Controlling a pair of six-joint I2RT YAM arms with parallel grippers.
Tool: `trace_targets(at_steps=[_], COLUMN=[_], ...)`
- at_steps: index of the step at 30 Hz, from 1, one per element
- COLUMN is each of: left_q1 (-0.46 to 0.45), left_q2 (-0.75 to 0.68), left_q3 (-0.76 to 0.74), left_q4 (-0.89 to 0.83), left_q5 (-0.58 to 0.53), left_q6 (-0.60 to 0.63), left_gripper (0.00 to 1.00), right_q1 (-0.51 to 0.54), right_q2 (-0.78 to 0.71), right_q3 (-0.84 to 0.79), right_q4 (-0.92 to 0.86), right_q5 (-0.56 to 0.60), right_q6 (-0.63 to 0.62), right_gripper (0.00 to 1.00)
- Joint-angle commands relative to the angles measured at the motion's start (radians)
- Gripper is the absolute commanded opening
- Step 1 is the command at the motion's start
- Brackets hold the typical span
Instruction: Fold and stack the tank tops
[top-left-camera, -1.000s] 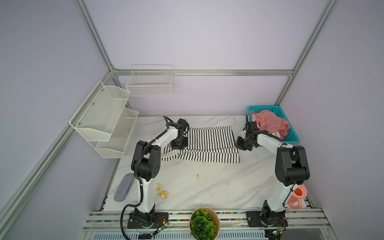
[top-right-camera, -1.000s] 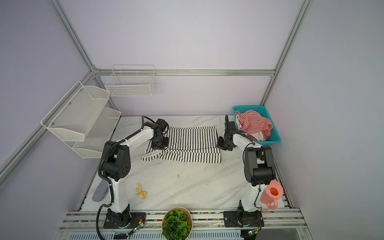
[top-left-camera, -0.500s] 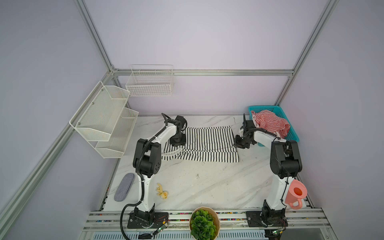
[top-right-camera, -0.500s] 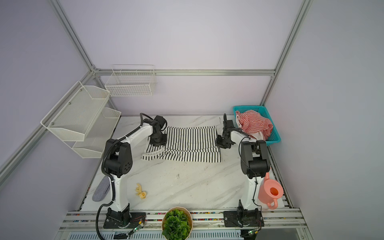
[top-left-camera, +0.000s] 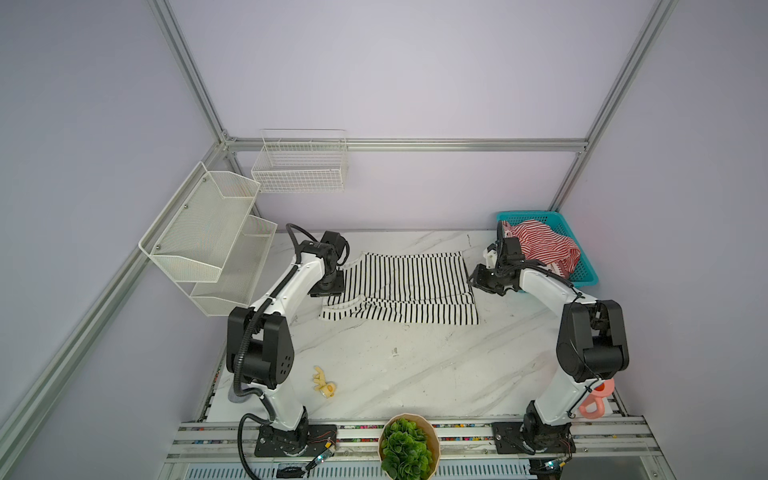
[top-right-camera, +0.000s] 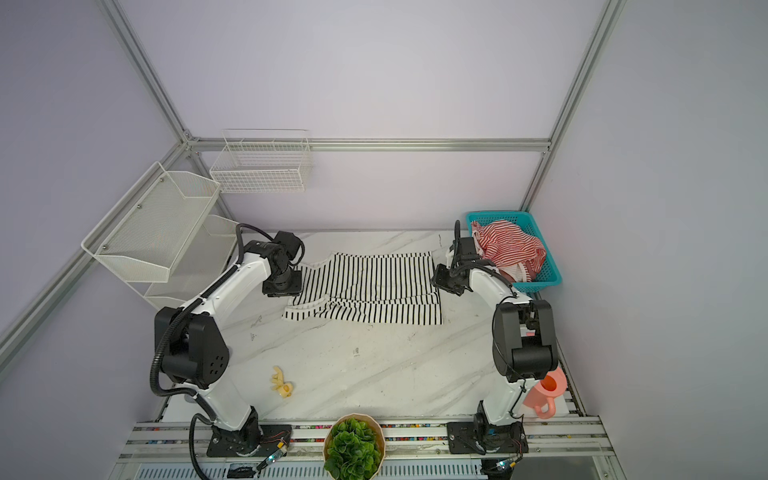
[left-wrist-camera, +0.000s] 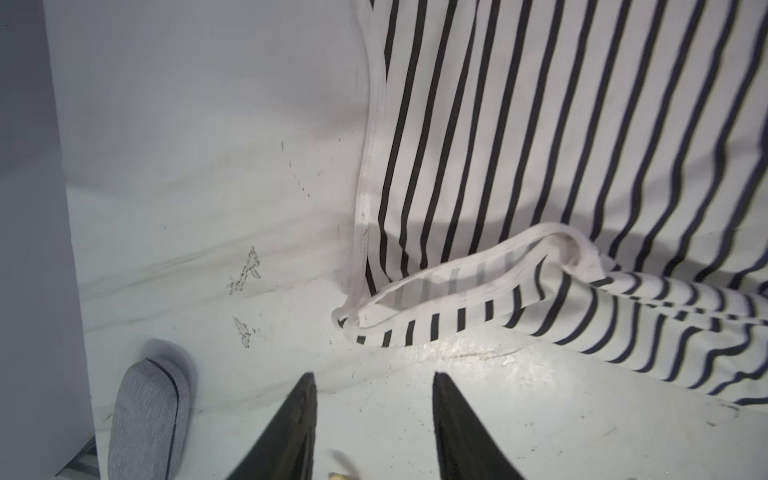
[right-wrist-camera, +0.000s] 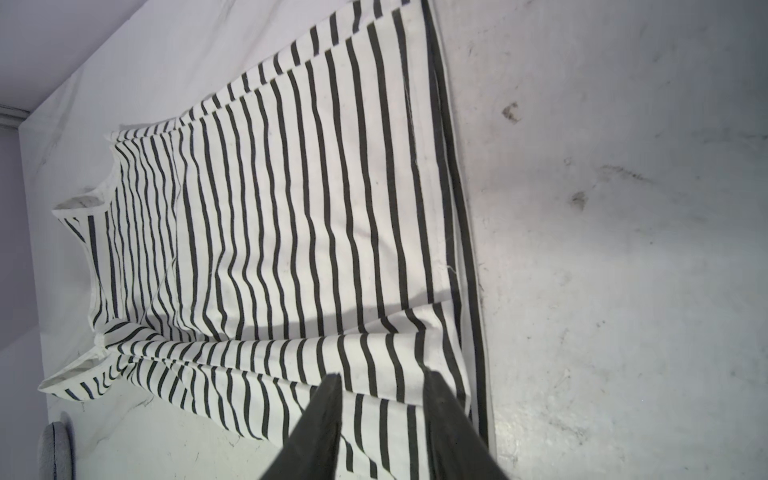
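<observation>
The black-and-white striped top (top-left-camera: 405, 286) lies spread on the marble surface (top-left-camera: 415, 374) just below the middle of both top views. It has a fold along its lower edge and is much where it lay a second ago. What has changed is the hold on it. A second ago both sets of jaws were closed at its two ends; now both stand partly open with nothing in them. The left jaws have drawn back off the cloth towards the left of the frame. The left wrist view shows them apart over bare surface, just short of the top's shoulder strap (left-wrist-camera: 457, 299), with a grey pouch (left-wrist-camera: 145, 419) beside them. The right jaws hang at the top's right end, hardly shifted. The right wrist view shows them apart above the hem corner (right-wrist-camera: 415, 332), with the cloth lying loose beneath. The red-and-white striped top (top-left-camera: 540, 247) sits bunched in the teal basket (top-left-camera: 528, 215) at the right of the frame, as before. Lower in the frame, the small yellow thing (top-left-camera: 324, 382) and the potted plant (top-left-camera: 409, 451) are unmoved.
</observation>
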Motion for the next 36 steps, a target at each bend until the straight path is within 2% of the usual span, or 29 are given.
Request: trace_targets(at_steps=[1, 20, 26, 33, 36], left_q1=[0.009, 0.085, 0.091, 0.104, 0.109], left_q2=[0.017, 0.094, 0.107, 0.117, 0.121], left_q3=[-0.078, -0.132, -0.143, -0.124, -0.091], left_q4=[0.005, 0.124, 0.145, 0.141, 0.125], left_q5=[-0.015, 0.081, 0.119, 0.099, 0.082], left_q6=[0.019, 0.007, 0.009, 0.004, 0.009], left_gripper=[0.45, 0.44, 0.36, 0.21, 0.19], right_q1=[0.023, 0.055, 0.055, 0.055, 0.055], right_q2=[-0.022, -0.023, -0.023, -0.02, -0.022], right_q3=[-0.031, -0.087, -0.099, -0.124, -0.135], right_q4=[0.027, 0.08, 0.092, 0.112, 0.124], right_q5=[-0.027, -0.073, -0.08, -0.09, -0.105], right_q6=[0.02, 0.046, 0.046, 0.054, 0.062], right_gripper=[0.36, 0.35, 0.32, 0.3, 0.28])
